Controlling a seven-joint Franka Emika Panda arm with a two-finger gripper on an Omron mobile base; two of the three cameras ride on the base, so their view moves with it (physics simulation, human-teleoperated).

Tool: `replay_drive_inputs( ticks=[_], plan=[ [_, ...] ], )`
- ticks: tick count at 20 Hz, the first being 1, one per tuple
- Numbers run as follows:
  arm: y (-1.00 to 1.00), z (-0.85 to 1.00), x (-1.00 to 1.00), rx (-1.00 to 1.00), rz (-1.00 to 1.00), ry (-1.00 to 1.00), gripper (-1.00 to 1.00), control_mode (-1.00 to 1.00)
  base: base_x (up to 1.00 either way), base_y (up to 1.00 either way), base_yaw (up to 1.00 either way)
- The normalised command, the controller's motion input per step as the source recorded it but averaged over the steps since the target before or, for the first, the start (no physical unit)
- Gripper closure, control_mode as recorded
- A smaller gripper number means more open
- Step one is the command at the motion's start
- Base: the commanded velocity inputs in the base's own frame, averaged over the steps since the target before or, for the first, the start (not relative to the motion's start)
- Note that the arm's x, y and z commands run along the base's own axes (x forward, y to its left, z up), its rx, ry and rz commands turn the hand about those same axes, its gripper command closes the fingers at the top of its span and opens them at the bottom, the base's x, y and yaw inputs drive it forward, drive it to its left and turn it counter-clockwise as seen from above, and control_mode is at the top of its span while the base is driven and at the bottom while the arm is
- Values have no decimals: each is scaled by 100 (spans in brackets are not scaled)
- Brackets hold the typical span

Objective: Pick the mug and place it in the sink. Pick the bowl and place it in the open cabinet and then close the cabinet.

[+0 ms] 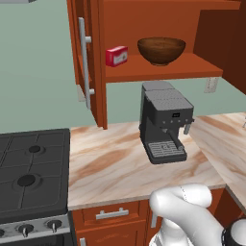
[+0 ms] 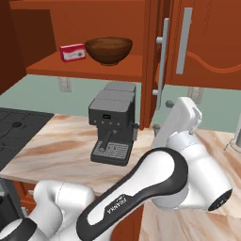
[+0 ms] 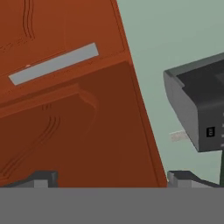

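Marble counter [image 1: 110, 163], pale green wall [image 1: 38, 72]

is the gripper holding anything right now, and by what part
Nothing is held. The gripper is open, its fingers spread apart facing the cabinet door. The bowl sits on the cabinet shelf.
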Motion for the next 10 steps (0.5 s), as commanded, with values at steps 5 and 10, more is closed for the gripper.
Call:
replay_drive_inputs(
  ticks=[5, 10],
  plan=[
    [0, 0, 37, 0, 0, 0, -100, -100, 0, 0, 0],
    [2, 1, 6, 0, 0, -2, -100, -100, 0, 0, 0]
  ],
)
